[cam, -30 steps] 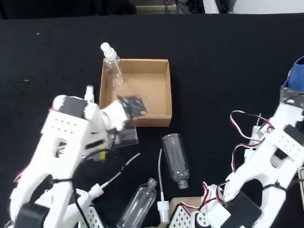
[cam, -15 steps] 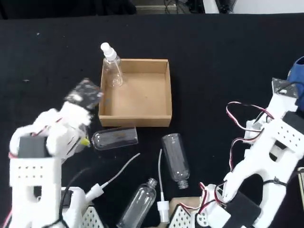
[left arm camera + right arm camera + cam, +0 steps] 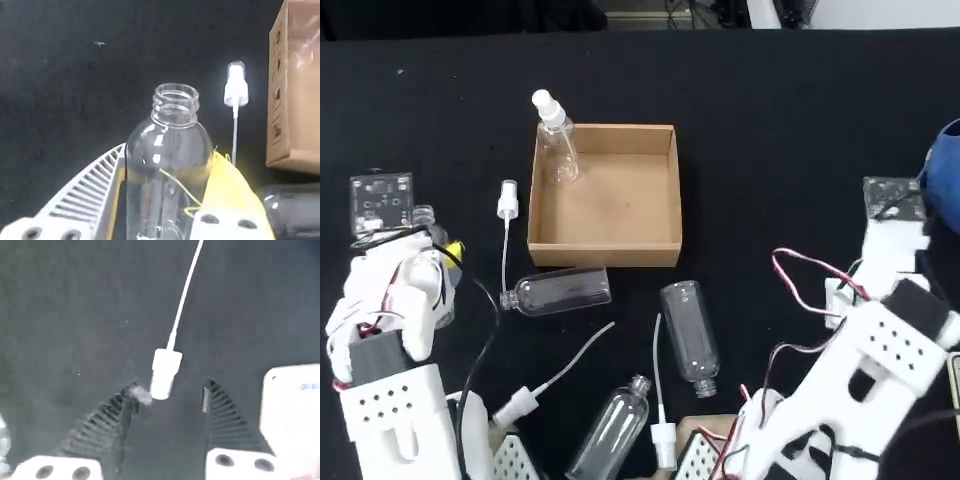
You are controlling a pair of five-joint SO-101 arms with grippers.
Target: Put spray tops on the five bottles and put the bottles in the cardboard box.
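My left gripper is shut on a clear, uncapped bottle, held at the table's left side with its neck toward the back and a loose spray top to its right. That spray top lies just left of the cardboard box. A capped bottle stands at the box's far-left corner. Three uncapped bottles lie in front of the box. My right gripper is open, its fingers on either side of a spray top lying on the black cloth.
Two more spray tops with long tubes lie near the front edge between the arm bases. A blue object sits at the right edge. A white block lies close beside the right gripper.
The left arm has swung from in front of the box out to the table's left side. The right arm has lifted a little at the right side.
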